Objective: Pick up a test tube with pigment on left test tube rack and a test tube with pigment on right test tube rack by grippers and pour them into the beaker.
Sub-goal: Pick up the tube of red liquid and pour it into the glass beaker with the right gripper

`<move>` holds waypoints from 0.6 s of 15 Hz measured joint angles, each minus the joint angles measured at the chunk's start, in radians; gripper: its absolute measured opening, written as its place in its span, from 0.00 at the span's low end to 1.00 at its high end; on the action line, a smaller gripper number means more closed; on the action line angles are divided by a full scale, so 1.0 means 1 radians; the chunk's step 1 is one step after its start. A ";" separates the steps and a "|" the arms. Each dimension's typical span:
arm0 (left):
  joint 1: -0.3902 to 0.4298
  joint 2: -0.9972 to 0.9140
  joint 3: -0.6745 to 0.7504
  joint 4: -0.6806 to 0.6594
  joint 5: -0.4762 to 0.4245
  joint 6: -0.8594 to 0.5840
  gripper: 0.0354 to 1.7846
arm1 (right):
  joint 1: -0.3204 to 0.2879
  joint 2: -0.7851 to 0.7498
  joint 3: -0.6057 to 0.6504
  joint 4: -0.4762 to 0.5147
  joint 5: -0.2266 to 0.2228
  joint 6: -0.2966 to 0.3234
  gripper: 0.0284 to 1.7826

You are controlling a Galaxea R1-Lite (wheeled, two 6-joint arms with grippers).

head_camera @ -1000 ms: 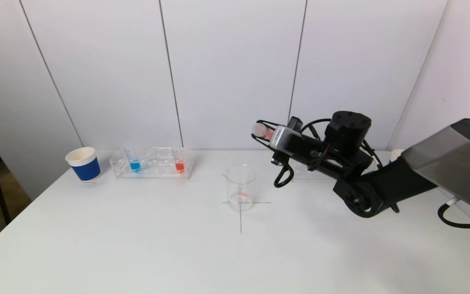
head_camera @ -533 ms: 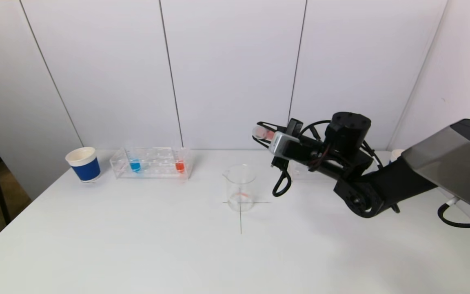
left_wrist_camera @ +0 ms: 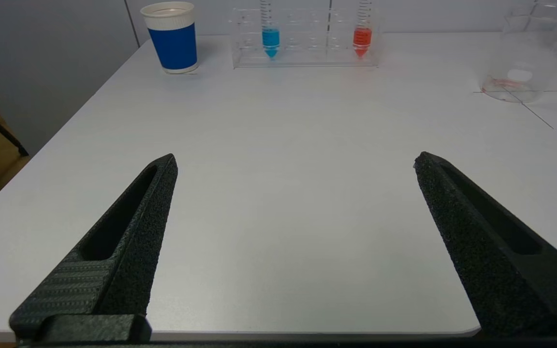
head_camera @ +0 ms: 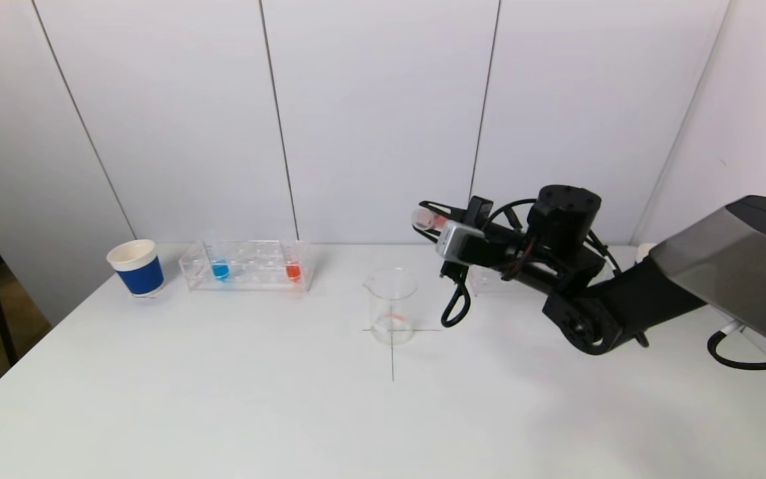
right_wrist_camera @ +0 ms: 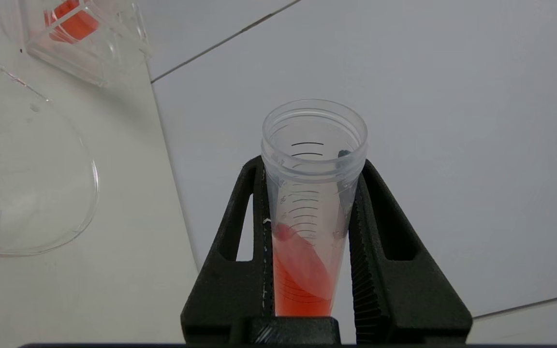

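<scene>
Step in hand: pour from the right rack's tube. Right gripper [head_camera: 425, 217], clamped on a clear graduated plastic test tube [right_wrist_camera: 313, 193] holding red pigment, tilts it above and just right of the clear glass beaker [head_camera: 392, 305], which shows only a red trace. Next, likely a shift over the rim. Left gripper [left_wrist_camera: 295, 164], fingers wide apart and empty, hangs over the table's near edge; the clear left rack [head_camera: 248, 265] holds blue and red tubes.

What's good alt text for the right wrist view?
The right gripper is shut on a clear graduated test tube, tilted, with red liquid pooled at its lower end. Off to one side are the rim of a glass beaker and a corner of a clear rack.
</scene>
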State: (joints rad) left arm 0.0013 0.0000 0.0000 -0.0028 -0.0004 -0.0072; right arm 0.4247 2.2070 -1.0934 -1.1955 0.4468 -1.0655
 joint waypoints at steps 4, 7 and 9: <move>0.000 0.000 0.000 0.000 0.000 0.000 0.96 | 0.004 0.010 0.002 0.001 -0.016 -0.031 0.27; 0.000 0.000 0.000 0.000 0.000 0.000 0.96 | 0.011 0.022 -0.002 0.004 -0.029 -0.049 0.27; 0.000 0.000 0.000 0.000 0.000 0.000 0.96 | 0.017 0.030 -0.003 0.005 -0.050 -0.063 0.27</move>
State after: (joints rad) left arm 0.0013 0.0000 0.0000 -0.0028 0.0000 -0.0072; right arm 0.4415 2.2366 -1.0968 -1.1902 0.3964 -1.1289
